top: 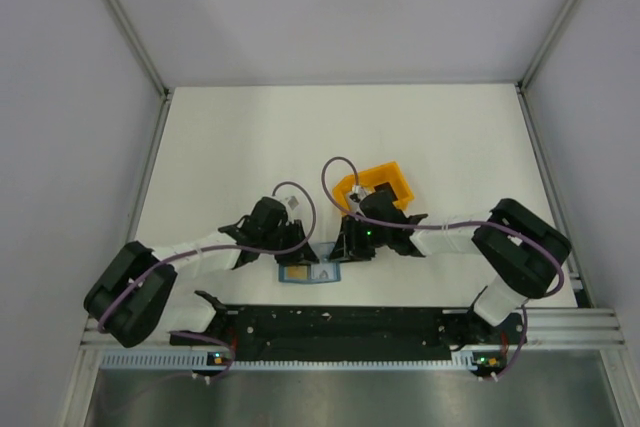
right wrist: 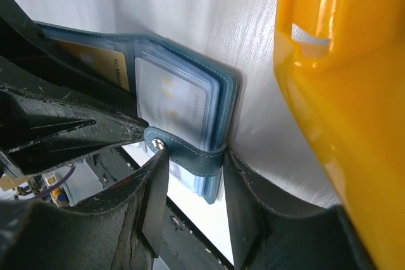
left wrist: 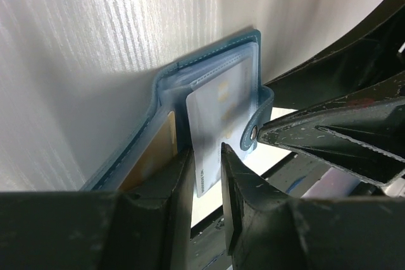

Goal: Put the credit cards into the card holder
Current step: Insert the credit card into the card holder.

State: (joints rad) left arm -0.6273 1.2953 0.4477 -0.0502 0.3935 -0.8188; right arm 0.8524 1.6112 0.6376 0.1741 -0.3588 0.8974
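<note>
Jaws: 2, both part open | card holder (right wrist: pixel 193 159): 1 | cards (left wrist: pixel 212 124): 2 | tray (right wrist: pixel 342 93): 1

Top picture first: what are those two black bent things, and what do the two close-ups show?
Those are two robot arms, bolted at the near edge of the table; that camera looks down from above. Each close-up comes from a camera on one wrist, showing that arm's own fingers. On the table lie an orange tray and an open blue card holder. The left gripper is part open at a pale card, apparently partly in the holder's clear pocket; the right gripper is part open at the holder's strap edge.
</note>
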